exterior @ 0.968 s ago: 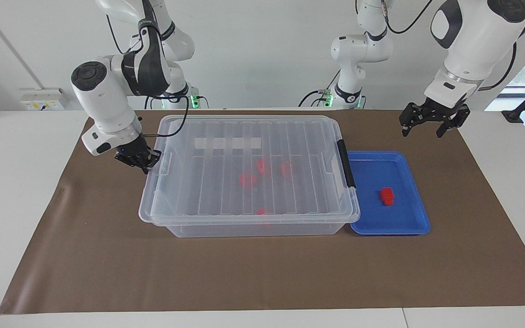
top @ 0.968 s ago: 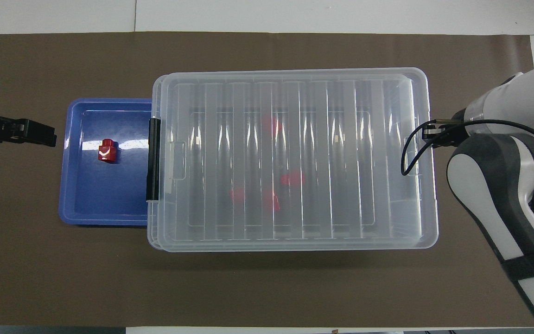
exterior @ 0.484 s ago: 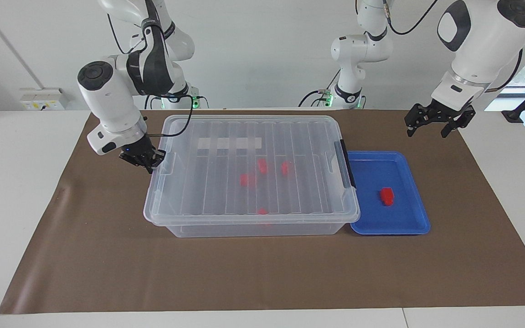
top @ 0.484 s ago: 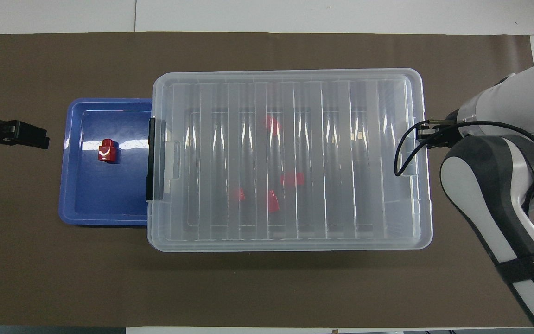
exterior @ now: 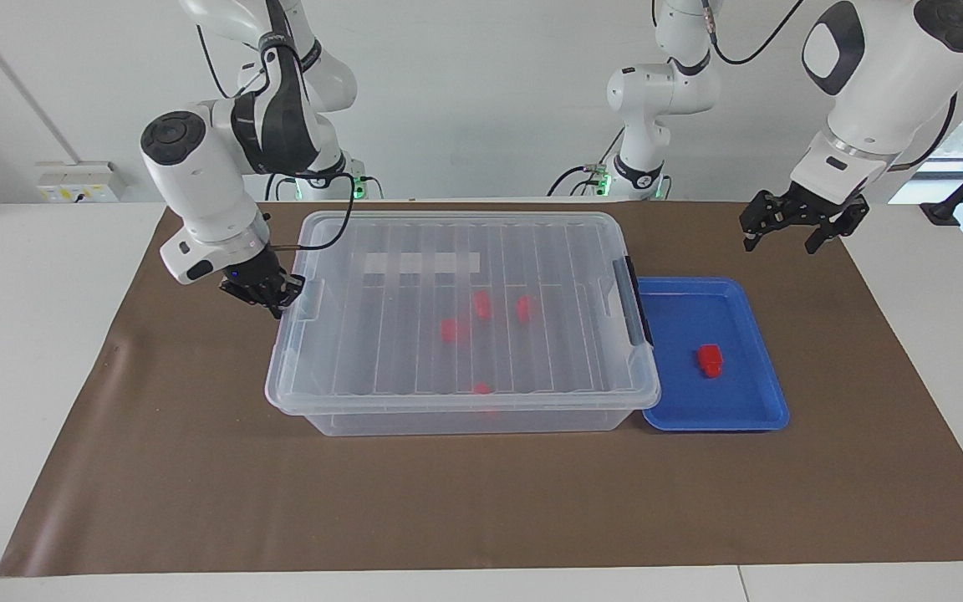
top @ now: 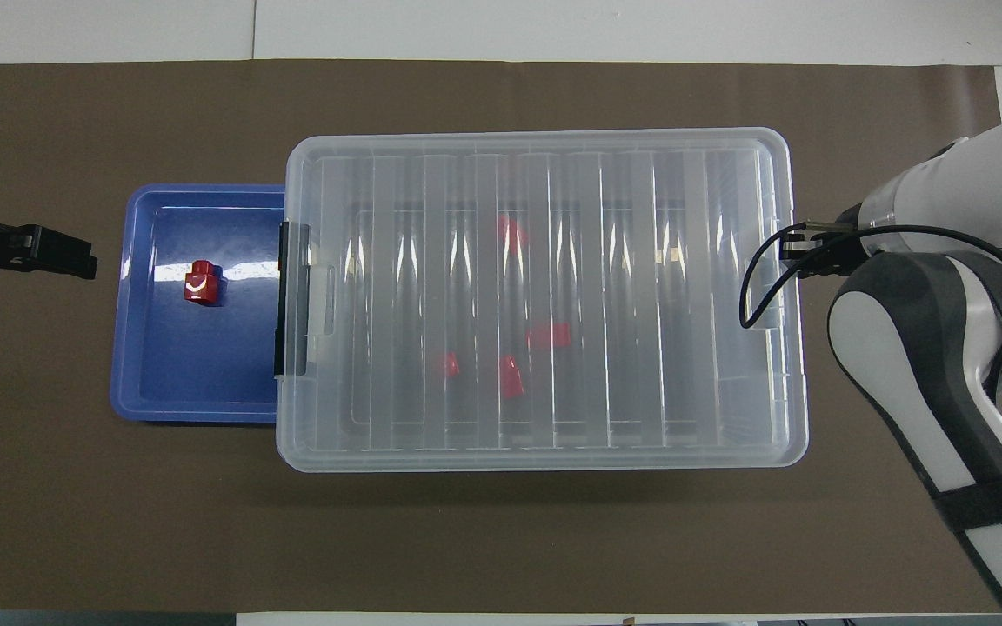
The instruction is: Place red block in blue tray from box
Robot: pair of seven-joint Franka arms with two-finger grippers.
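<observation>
Facing view: right gripper [exterior: 268, 294] sits low at the lid [exterior: 456, 276] edge of the box [exterior: 461, 414], at the right arm's end of the table. Its tips are right against the lid's end tab; can't tell if the fingers are parted or pinching it. The lid lies flat on the box, black latch [exterior: 635, 303] at the box end away from this gripper, next to the blue tray [exterior: 761, 368].

Left gripper [exterior: 792, 219] hangs in the air w/ fingers spread wide, holding nothing, over the brown mat [exterior: 481, 502] just past the tray's outer edge.

Red block [exterior: 708, 359] lies in the tray, approx. mid-floor, well below and apart from the left gripper. Through the clear lid, four more red blocks [exterior: 481, 304] show inside the box, between the two grippers.

Overhead view: block [top: 202, 283] sits in the tray [top: 140, 382] between the left gripper [top: 53, 252] and the latch [top: 282, 300].
</observation>
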